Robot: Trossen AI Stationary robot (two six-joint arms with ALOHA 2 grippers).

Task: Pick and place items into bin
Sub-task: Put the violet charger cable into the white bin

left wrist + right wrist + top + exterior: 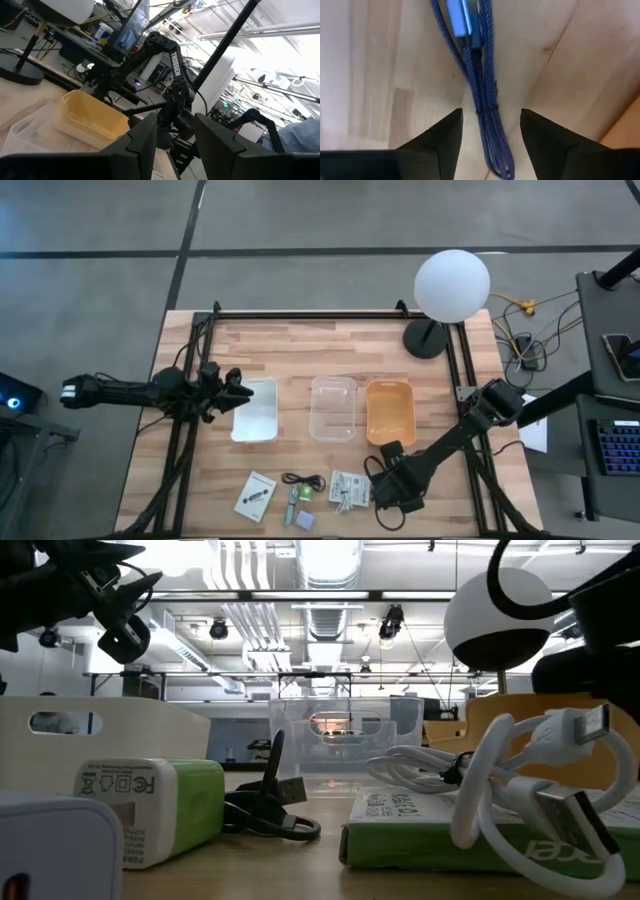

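So the right gripper (490, 137) was hanging low at the bottom right of the overhead shot, fingers spread, right over a bundled blue braided cable (482, 90) lying on the wooden table (420, 380). In the wrist picture the cable ran straight down the gap between the fingers, so I'd have dropped straight down and pinched at the tied middle so the loops didn't splay. The orange bin (390, 410) sat just above it in the overhead frame. The left gripper (232, 392) waited over the white bin (256, 412), fingers parted.
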